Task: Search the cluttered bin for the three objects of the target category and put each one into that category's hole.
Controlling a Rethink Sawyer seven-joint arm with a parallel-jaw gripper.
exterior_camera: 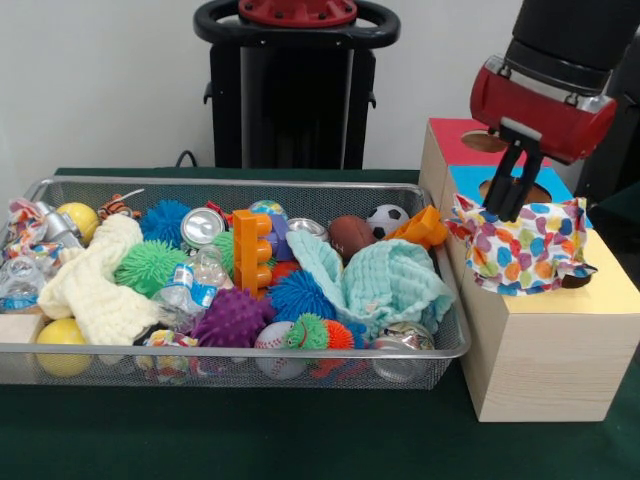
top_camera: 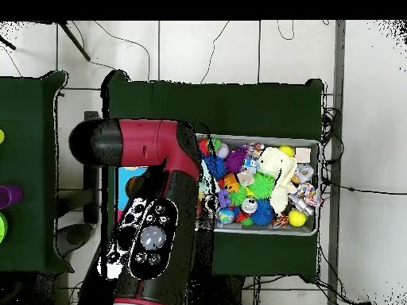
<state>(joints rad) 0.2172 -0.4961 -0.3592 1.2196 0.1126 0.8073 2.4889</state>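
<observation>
Spotted cloth point(exterior_camera: 525, 245) hanging from the tool point(exterior_camera: 507, 200), bunched above the wooden box point(exterior_camera: 540, 350), beside the wire bin point(exterior_camera: 250, 355) on the green worktop point(exterior_camera: 200, 440). Pinched between the black fingers by its upper edge, lower folds draped on the box top and over its bin-side edge. Not yet in any hole; blue panel's round opening point(exterior_camera: 520, 190) just behind the tool, partly covered. Best lifted until the folds clear the box top, then centred over the right opening and lowered so the trailing corners go in first. Likely to snag on the rim if released high. From overhead, tool and cloth hidden under the red arm point(top_camera: 159, 198). Mint cloth point(exterior_camera: 385, 285) and cream cloth point(exterior_camera: 100, 285) lying in the bin, probably next.
</observation>
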